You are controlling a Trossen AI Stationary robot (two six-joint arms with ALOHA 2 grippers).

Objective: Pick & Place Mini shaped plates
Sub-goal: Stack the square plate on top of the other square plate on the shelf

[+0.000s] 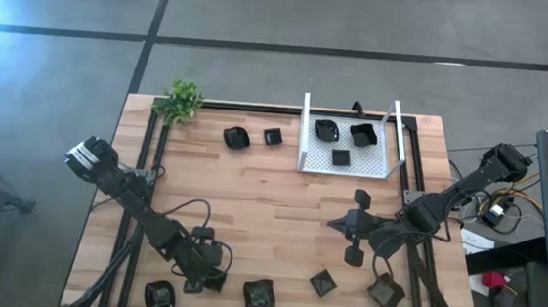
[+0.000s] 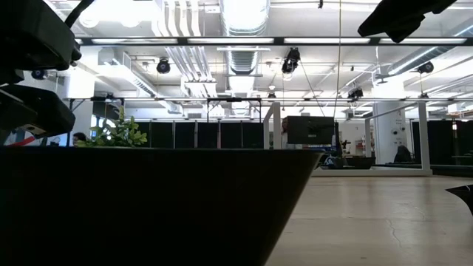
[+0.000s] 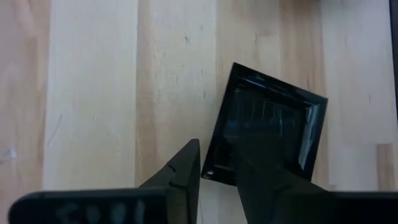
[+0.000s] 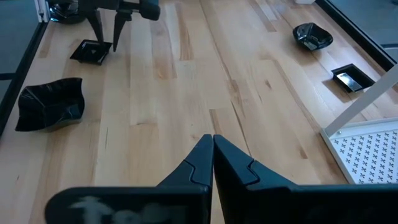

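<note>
Left claw (image 3: 217, 171) narrowly straddling square plate (image 3: 267, 127) rim; right claw (image 4: 212, 155) closed, empty | no legible writing

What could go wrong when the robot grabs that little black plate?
The left gripper sits over just one corner of the shiny square plate, so it might slip out or tip. The tray is far across the table and already holds three plates, so the new one could land on them.
</note>
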